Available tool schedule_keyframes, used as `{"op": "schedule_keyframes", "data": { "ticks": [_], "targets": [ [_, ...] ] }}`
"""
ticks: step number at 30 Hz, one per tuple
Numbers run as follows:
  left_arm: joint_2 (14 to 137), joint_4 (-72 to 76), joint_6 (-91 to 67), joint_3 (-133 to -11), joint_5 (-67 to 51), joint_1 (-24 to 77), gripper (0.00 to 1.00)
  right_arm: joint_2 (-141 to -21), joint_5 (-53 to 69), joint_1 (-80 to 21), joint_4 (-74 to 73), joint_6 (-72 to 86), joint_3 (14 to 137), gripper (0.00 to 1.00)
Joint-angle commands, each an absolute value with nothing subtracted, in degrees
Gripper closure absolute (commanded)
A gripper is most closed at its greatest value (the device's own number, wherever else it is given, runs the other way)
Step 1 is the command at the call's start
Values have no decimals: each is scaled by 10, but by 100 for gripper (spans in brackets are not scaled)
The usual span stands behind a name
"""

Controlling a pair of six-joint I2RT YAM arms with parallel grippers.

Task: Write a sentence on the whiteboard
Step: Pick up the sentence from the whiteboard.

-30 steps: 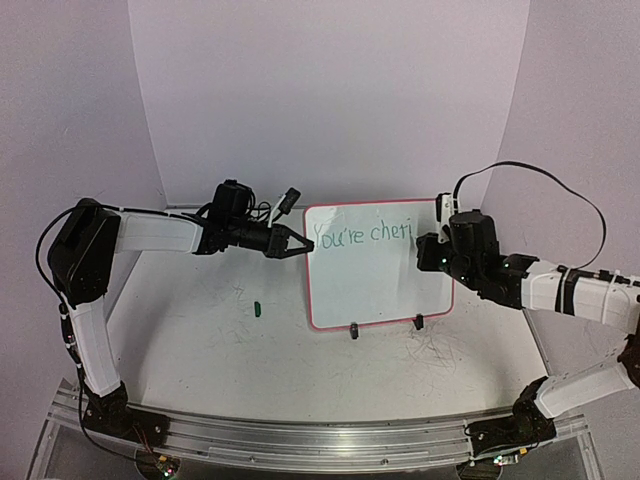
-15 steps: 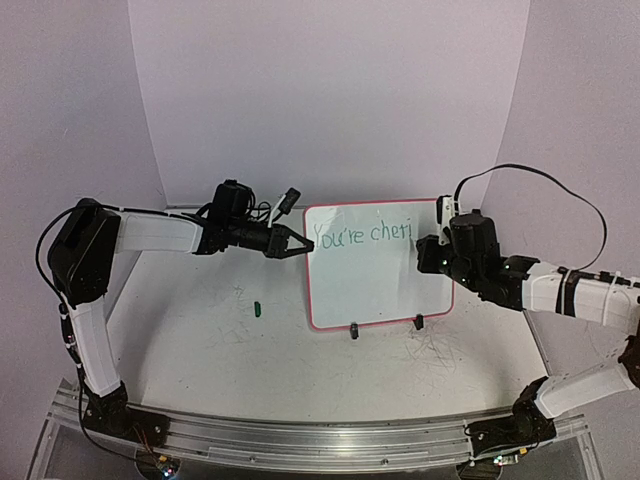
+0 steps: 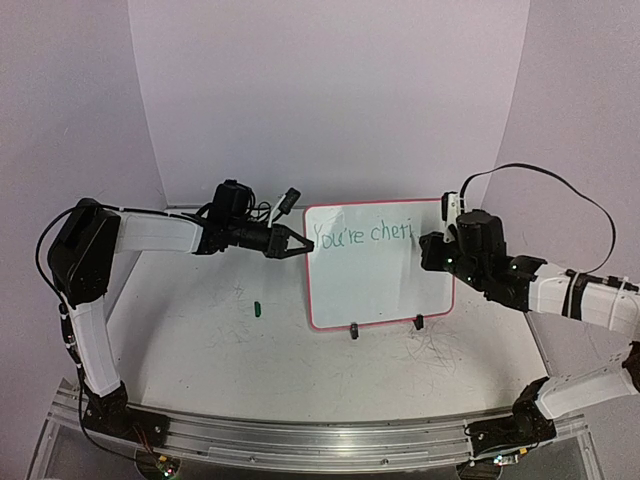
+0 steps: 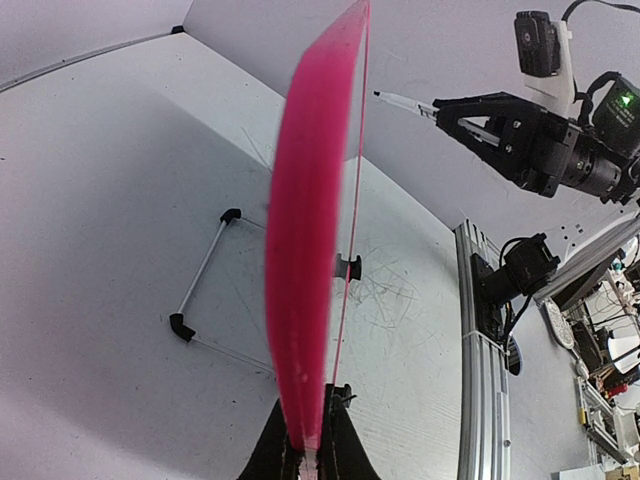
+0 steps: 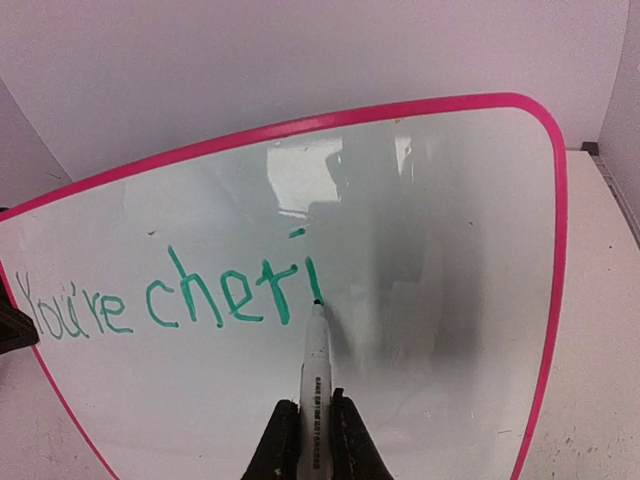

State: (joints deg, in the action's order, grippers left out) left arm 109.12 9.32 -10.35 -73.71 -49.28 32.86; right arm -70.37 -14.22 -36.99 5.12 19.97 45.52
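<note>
The whiteboard point(image 3: 375, 285) stands upright on two black feet, its pink frame point(image 5: 300, 127) around a glossy white face. Green writing point(image 5: 170, 300) on it reads "You're cheri"; it also shows in the top view point(image 3: 360, 235). My left gripper point(image 3: 297, 245) is shut on the board's left edge, seen edge-on as a pink band point(image 4: 305, 280) between its fingers. My right gripper point(image 5: 312, 425) is shut on a white marker point(image 5: 315, 365), whose tip touches the board at the foot of the "i" stroke. In the top view the right gripper point(image 3: 440, 245) is at the board's upper right.
A small green marker cap point(image 3: 257, 308) lies on the tabletop left of the board. Grey scribble marks point(image 3: 435, 350) cover the table in front of the board's right foot. A wire stand with black ends point(image 4: 200, 290) props the board's back. A metal rail point(image 3: 320, 440) runs along the near edge.
The right arm has shifted slightly up and to the right with the marker. The left arm and the board have not moved.
</note>
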Motion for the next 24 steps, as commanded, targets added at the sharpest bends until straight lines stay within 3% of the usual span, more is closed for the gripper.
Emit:
{"op": "schedule_keyframes", "data": {
  "ticks": [1, 24],
  "targets": [
    [1075, 83, -80, -736, -458, 330, 100, -693, -162, -368, 64, 192, 460, 100],
    [1073, 83, -79, -735, -456, 330, 100, -715, -206, -363, 90, 183, 478, 100]
  ]
}}
